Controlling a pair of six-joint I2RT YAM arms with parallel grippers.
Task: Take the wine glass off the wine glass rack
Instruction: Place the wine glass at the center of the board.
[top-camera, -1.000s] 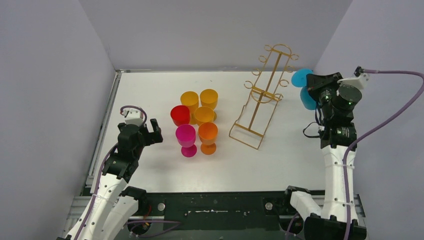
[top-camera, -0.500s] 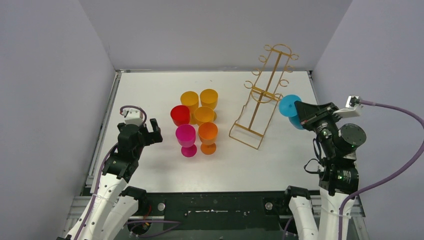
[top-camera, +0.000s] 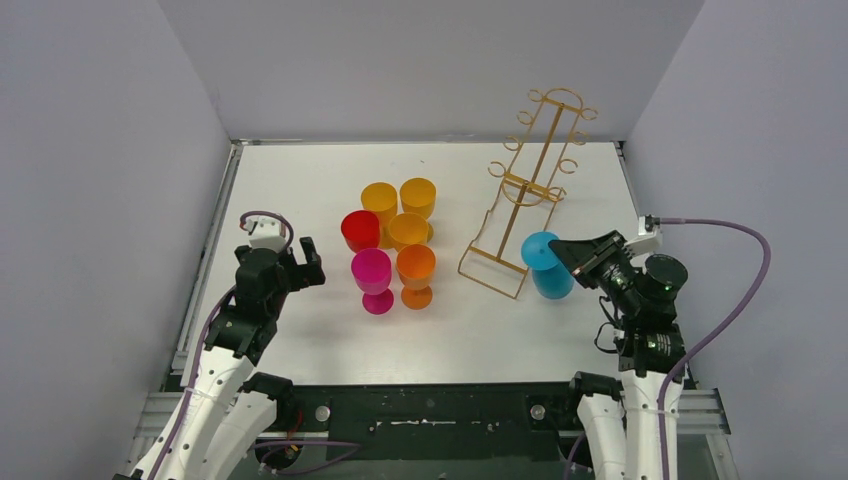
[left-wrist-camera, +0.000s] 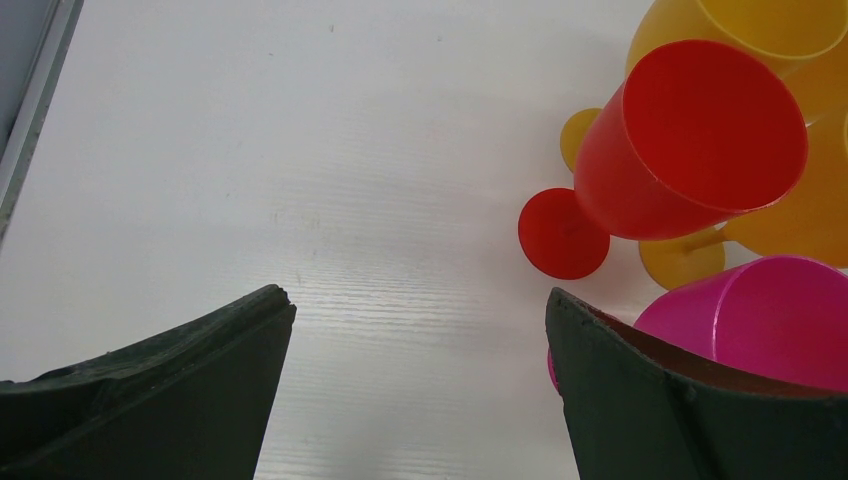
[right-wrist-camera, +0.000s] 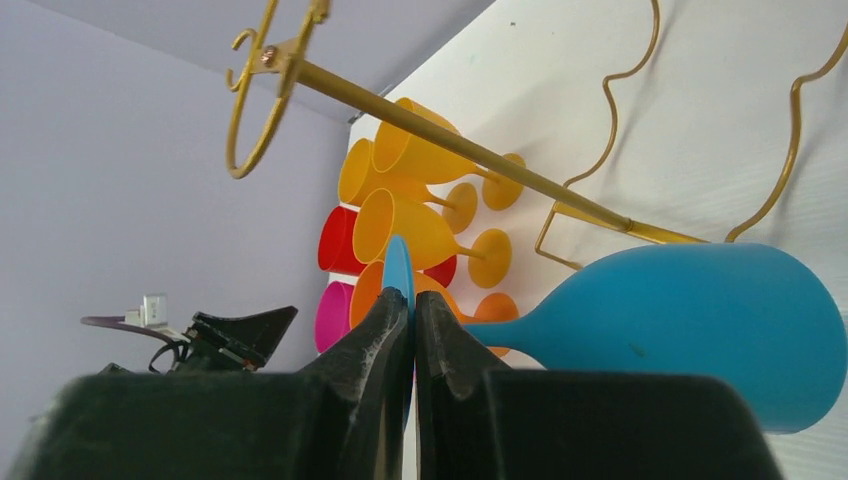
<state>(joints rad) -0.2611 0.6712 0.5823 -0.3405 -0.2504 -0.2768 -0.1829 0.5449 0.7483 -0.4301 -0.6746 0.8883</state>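
The blue wine glass (top-camera: 551, 280) hangs bowl-down, clear of the wine glass rack (top-camera: 525, 190), just right of the rack's wire base. My right gripper (top-camera: 566, 253) is shut on the thin edge of its round foot (right-wrist-camera: 400, 268). The bowl (right-wrist-camera: 700, 320) fills the right of the right wrist view, with the gold rack rod (right-wrist-camera: 450, 135) behind it. I cannot tell whether the bowl touches the table. My left gripper (top-camera: 308, 264) rests open at the near left, and nothing lies between its fingers (left-wrist-camera: 240, 340).
Several upright glasses cluster mid-table: red (top-camera: 360, 230), yellow (top-camera: 379, 198), orange (top-camera: 416, 265) and magenta (top-camera: 371, 270). The red (left-wrist-camera: 690, 140) and magenta (left-wrist-camera: 760, 315) glasses are close to my left gripper's right finger. White walls enclose the table on three sides.
My right arm has carried the blue glass from beside the rack's upper hooks down, forward and left, to just right of the rack's base. The left arm has not moved.
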